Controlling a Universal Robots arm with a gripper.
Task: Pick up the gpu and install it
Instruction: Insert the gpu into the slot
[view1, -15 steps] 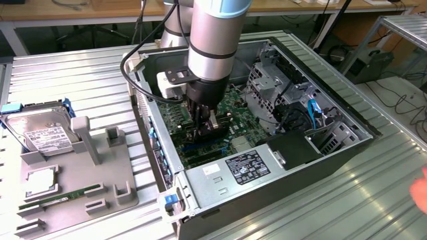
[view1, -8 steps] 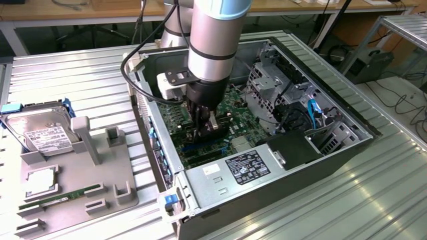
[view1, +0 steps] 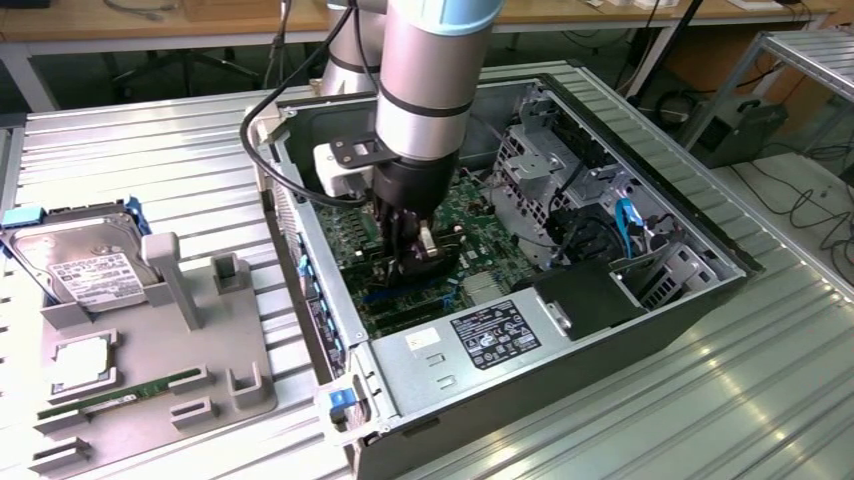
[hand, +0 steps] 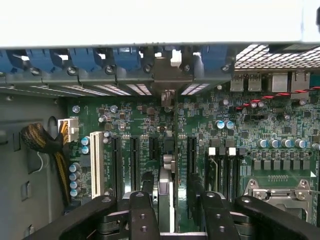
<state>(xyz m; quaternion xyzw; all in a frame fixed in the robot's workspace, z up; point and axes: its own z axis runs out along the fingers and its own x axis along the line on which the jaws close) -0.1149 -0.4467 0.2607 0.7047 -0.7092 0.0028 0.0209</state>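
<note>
The gpu (hand: 166, 182) stands on edge in a slot of the green motherboard (hand: 280, 125), and its silver end bracket (hand: 167, 67) meets the case's rear wall. My gripper (hand: 177, 202) straddles the card from above. Its black fingers (hand: 144, 210) are spread, with a gap showing between the card and the far finger, so it is open. In the exterior view the gripper (view1: 411, 258) reaches down into the open computer case (view1: 587, 320), over the dark card (view1: 424, 250).
A grey fixture tray (view1: 154, 385) lies at the exterior view's left, holding a hard drive (view1: 78, 265), a processor (view1: 80, 360) and a green memory stick (view1: 120, 393). Inside the case are the power supply (view1: 467, 335), a drive cage (view1: 534, 165) and cables (hand: 37, 140).
</note>
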